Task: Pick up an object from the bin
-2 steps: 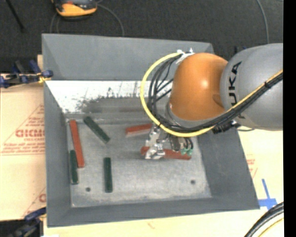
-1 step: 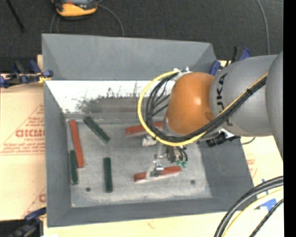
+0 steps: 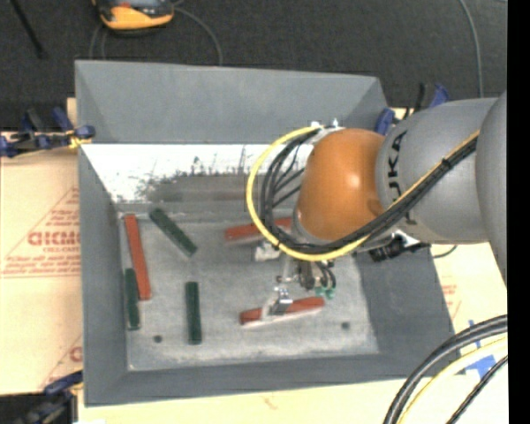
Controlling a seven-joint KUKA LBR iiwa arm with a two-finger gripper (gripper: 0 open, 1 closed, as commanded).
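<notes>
Jaws low at the gripper (image 3: 285, 302), opening not readable, no hold confirmable; locate red bar (image 3: 307, 306) directly beneath, touching or nearly so, long axis crosswise, ends projecting either side, nearest green bar (image 3: 193, 312) well apart beyond one end.

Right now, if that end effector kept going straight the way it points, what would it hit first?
Most likely the red stick lying on the bin floor, front right: the end effector points down over its middle. Whether they already touch, I cannot tell from this angle.
</notes>
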